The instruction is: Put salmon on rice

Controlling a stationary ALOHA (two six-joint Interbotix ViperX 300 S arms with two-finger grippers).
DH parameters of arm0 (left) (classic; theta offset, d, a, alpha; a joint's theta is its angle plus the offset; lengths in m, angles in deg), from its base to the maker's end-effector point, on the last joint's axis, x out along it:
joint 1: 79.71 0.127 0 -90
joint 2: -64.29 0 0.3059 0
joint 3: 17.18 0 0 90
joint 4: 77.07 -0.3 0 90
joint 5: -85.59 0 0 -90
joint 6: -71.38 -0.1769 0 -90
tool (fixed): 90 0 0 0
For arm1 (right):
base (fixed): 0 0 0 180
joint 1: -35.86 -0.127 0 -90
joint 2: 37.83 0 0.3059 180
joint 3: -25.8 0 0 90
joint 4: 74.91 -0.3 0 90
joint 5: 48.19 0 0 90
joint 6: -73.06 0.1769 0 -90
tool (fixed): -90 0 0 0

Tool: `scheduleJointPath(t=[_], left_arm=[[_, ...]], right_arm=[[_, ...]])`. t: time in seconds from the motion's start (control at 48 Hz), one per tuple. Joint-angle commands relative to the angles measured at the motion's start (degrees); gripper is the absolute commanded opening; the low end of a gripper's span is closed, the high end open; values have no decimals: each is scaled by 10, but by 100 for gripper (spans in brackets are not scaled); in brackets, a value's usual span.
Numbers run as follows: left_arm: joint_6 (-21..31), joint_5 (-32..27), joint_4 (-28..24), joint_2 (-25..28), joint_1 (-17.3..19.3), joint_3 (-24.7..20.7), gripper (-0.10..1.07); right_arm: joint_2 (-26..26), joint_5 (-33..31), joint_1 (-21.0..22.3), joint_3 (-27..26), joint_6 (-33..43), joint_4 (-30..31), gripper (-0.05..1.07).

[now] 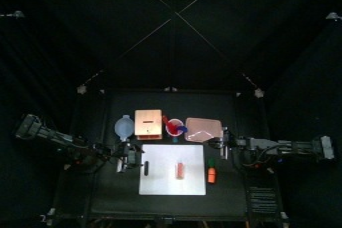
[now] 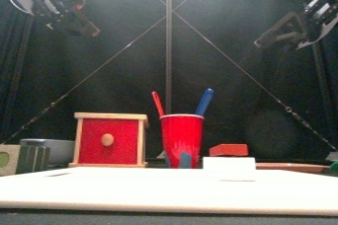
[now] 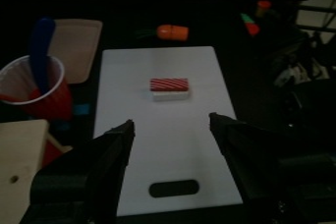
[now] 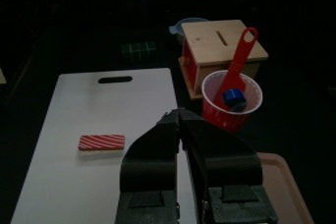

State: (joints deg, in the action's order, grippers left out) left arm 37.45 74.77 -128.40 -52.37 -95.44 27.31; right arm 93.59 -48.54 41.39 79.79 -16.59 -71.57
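While salmon (image 3: 171,87) tops rice, left end effector (image 3: 171,141) hovers apart

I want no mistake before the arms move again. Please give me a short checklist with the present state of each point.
1. Salmon lies on the rice: ok, the red striped slice covers the whitish lump on the white cutting board.
2. Salmon sits square on the rice: cannot tell, too small.
3. Left gripper open and empty: ok.
4. Right gripper holds nothing: ok, jaws together.
5. Both arms clear of the board: ok, the front view shows them high above the table.
6. Red cup upright beside the board: ok.
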Motion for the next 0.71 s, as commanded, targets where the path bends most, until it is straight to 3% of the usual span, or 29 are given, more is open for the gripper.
scheduleJointPath(t=[0.0, 0.208, 0.688], left_arm=[[1, 25, -6, -2, 8, 2, 95], [1, 64, -3, -1, 35, 9, 95], [-12, 69, -3, -25, 65, 26, 95]], right_arm=[[-4, 5, 0, -5, 1, 0, 2], [-4, 4, 4, -3, 1, 4, 2], [-5, 4, 5, 11, 2, 4, 2]])
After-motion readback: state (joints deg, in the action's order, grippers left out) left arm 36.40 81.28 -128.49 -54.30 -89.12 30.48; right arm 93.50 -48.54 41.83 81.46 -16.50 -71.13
